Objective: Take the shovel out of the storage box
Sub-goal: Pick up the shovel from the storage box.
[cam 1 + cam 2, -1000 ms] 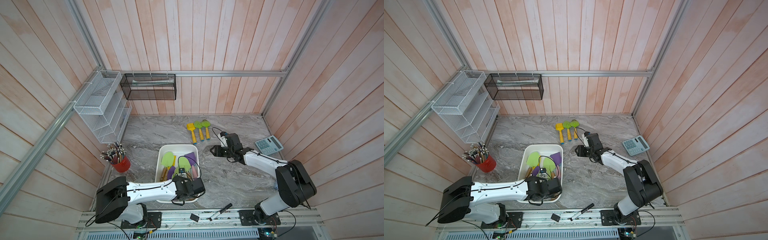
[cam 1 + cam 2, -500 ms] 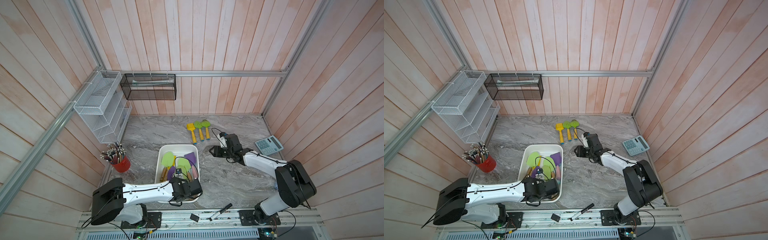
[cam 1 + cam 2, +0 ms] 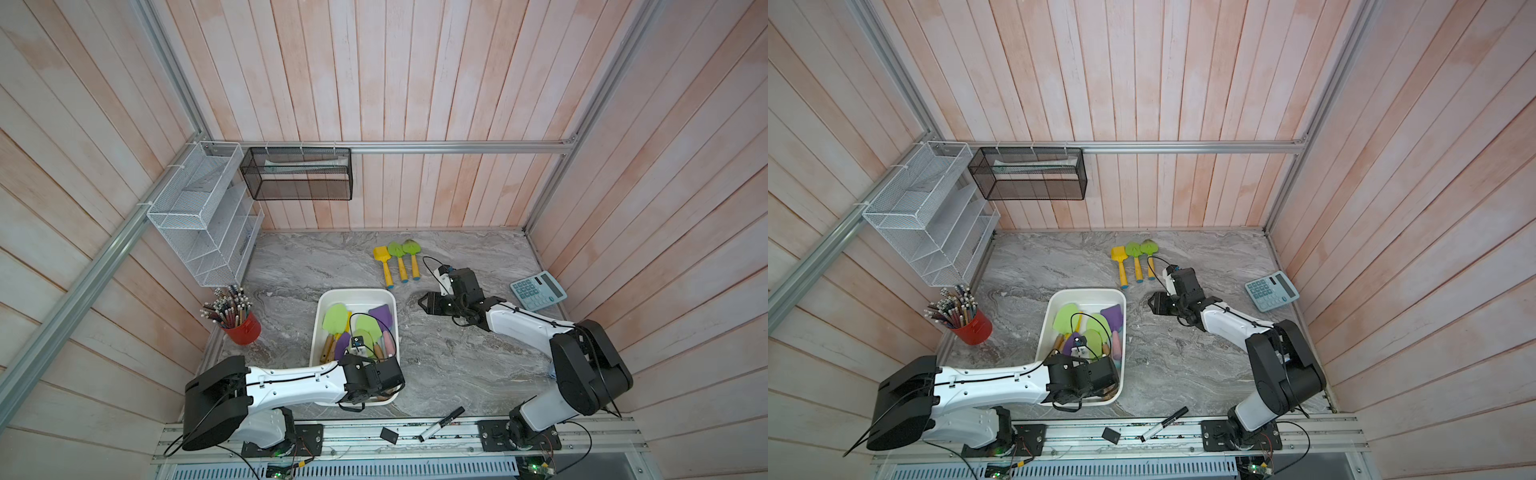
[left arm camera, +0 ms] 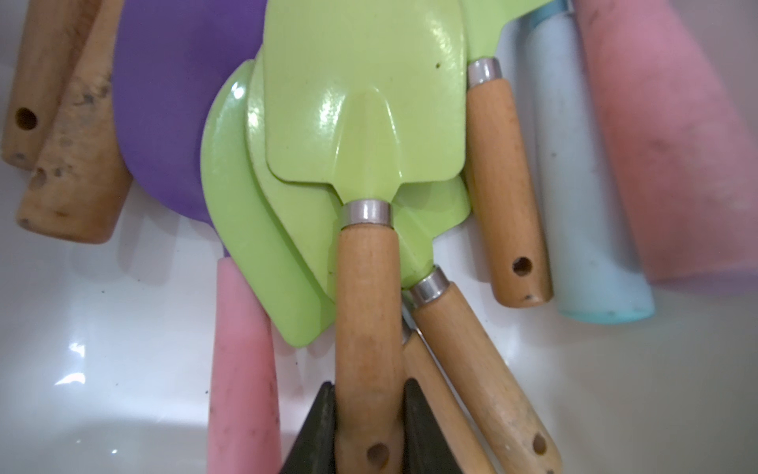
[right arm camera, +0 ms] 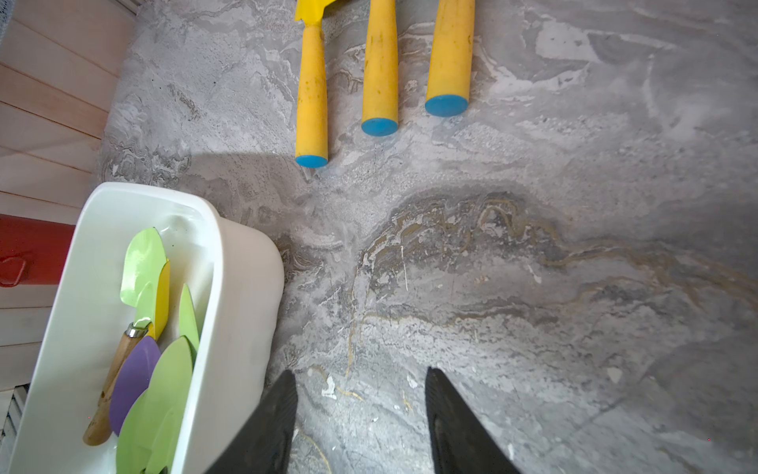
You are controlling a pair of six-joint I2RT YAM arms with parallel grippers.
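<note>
Where the grey marbled table (image 3: 457,365) fills the floor of the wood-panelled cell, a white wire rack (image 3: 199,216) hangs at 10 o'clock and a black mesh basket (image 3: 297,174) at 11 o'clock on the back wall. Something pale and flat lies in the basket, too dim to name. The storage box (image 3: 320,307) sits on the table toward 7 o'clock. It holds a loose heap of toy shovels (image 3: 357,328): green blades on wooden handles, purple blades, pink and pale blue handles, and a yellow blade tucked under a green one. At 9 o'clock of the box a red cup (image 3: 245,330) stands crammed with pencils (image 3: 226,305). Three yellow-handled shovels (image 3: 399,266) lie side by side on the table at 1 o'clock of the box, and a calculator (image 3: 538,291) lies at 3 o'clock by the wall. The left tool (image 4: 369,388) is clamped narrow on the wooden handle of the topmost green shovel (image 4: 365,123), which lies inside the box on the others. The right tool (image 5: 361,381) stands wide with nothing between its jaws, over bare table at 2 o'clock of the box. In both top views the left arm (image 3: 374,374) covers the box's 6 o'clock end and the handles there. The left wrist view cuts off the gripped handle's end and several blades.
</note>
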